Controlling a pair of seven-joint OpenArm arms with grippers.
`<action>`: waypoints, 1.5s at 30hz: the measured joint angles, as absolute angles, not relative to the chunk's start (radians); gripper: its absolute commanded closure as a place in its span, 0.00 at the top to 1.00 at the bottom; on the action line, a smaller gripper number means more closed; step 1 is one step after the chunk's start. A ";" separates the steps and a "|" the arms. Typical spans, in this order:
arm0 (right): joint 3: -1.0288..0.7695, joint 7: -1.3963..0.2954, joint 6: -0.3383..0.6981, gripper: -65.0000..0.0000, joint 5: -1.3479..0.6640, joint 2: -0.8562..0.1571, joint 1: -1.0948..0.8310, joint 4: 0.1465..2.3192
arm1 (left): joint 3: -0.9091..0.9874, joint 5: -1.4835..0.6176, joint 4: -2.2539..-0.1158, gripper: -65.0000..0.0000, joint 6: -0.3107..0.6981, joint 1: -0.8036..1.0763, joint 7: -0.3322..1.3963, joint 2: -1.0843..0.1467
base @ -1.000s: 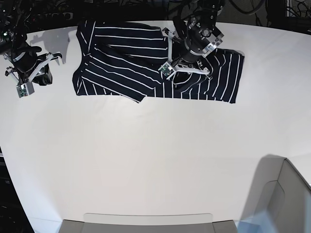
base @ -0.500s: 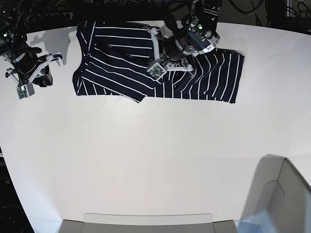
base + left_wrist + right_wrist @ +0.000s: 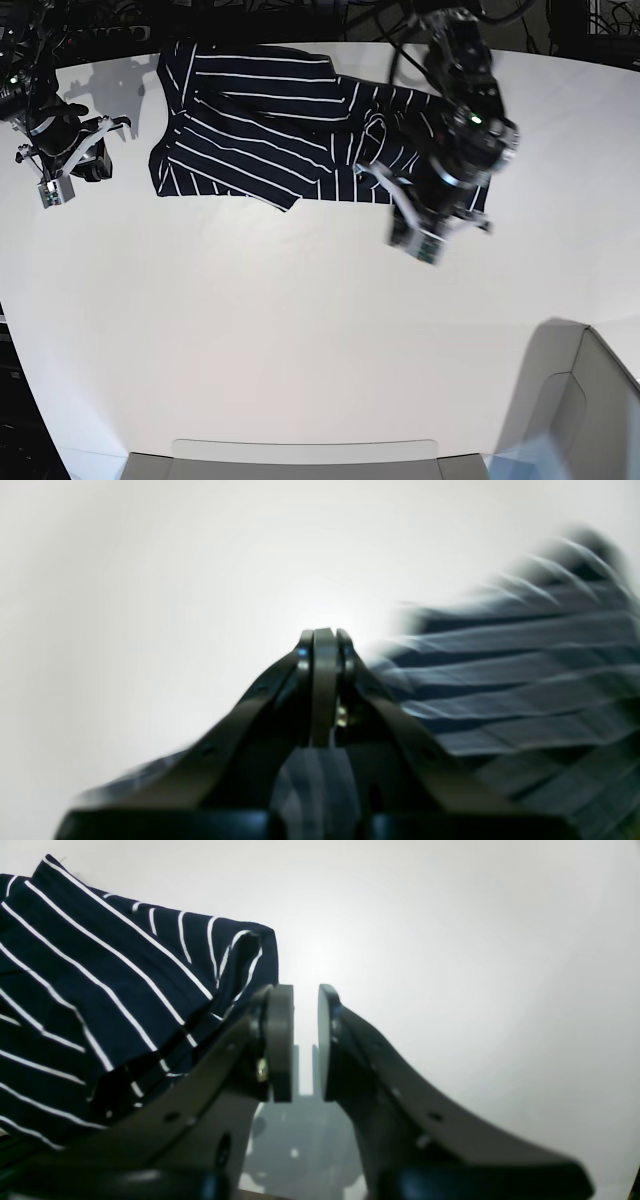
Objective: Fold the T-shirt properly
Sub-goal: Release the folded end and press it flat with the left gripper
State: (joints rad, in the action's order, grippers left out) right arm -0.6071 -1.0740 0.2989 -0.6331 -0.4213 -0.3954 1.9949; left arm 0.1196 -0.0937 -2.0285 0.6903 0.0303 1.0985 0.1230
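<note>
The T-shirt (image 3: 270, 120), dark navy with thin white stripes, lies partly folded along the far side of the white table (image 3: 300, 330). My left gripper (image 3: 450, 210) hovers over the shirt's near right edge. In the left wrist view the left gripper (image 3: 325, 635) is shut with nothing seen between its tips, and the shirt (image 3: 525, 680), blurred, lies to its right. My right gripper (image 3: 98, 165) sits left of the shirt, apart from it. In the right wrist view the right gripper (image 3: 305, 990) is open a narrow gap and empty, with a shirt corner (image 3: 100, 990) to its left.
A grey bin (image 3: 580, 400) stands at the near right corner. A flat grey tray edge (image 3: 300, 460) runs along the near side. Dark cables and frames line the table's far edge.
My left arm has swung fast from over the shirt's middle to its near right edge. The shirt's shape looks unchanged. The right arm has barely moved.
</note>
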 measured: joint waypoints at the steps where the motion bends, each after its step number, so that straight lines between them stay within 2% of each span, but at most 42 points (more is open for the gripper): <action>1: -0.607 -1.074 0.299 0.14 -0.633 -0.421 -0.395 1.994 | 0.151 -0.093 -2.029 0.00 0.689 0.010 1.106 0.104; 5: -0.607 -1.074 0.299 0.14 -0.633 -0.421 -0.396 1.994 | 0.225 -0.101 -2.030 0.00 0.697 0.011 1.137 0.032; 8: -0.607 -1.075 0.299 0.14 -0.632 -0.421 -0.396 1.994 | 0.250 -0.099 -2.029 0.00 0.696 0.092 1.132 -0.020; 13: -0.607 -1.078 0.299 0.14 -0.632 -0.420 -0.385 1.994 | 0.242 -0.099 -2.028 0.00 0.697 0.212 1.146 -0.033; 20: -0.606 -1.075 0.299 0.14 -0.632 -0.418 -0.380 1.994 | -0.015 -0.107 -2.019 0.00 0.702 0.296 1.125 -0.020; 25: -0.606 -1.074 0.299 0.14 -0.633 -0.407 -0.379 1.994 | -0.154 -0.069 -1.914 0.00 0.698 0.288 1.123 -0.016; 28: -0.610 -1.075 0.299 0.14 -0.633 -0.401 -0.382 1.993 | -0.166 -0.019 -1.909 0.00 0.701 0.295 1.127 -0.012; 32: -0.611 -1.073 0.299 0.14 -0.641 -0.401 -0.384 1.982 | -0.161 -0.008 -2.039 0.00 0.696 0.293 1.125 -0.017; 37: -0.610 -1.075 0.303 0.15 -0.829 -0.405 -0.356 1.871 | -0.114 -0.010 -2.028 0.00 0.701 0.261 1.114 -0.005; 40: -0.611 -1.072 0.361 0.15 -1.002 -0.418 -0.355 1.799 | -0.096 -0.008 -2.029 0.00 0.697 0.232 1.104 -0.004; 45: -0.604 -1.092 0.425 0.18 -1.075 -0.434 -0.363 1.693 | -0.070 -0.011 -2.029 0.00 0.697 0.242 1.104 -0.003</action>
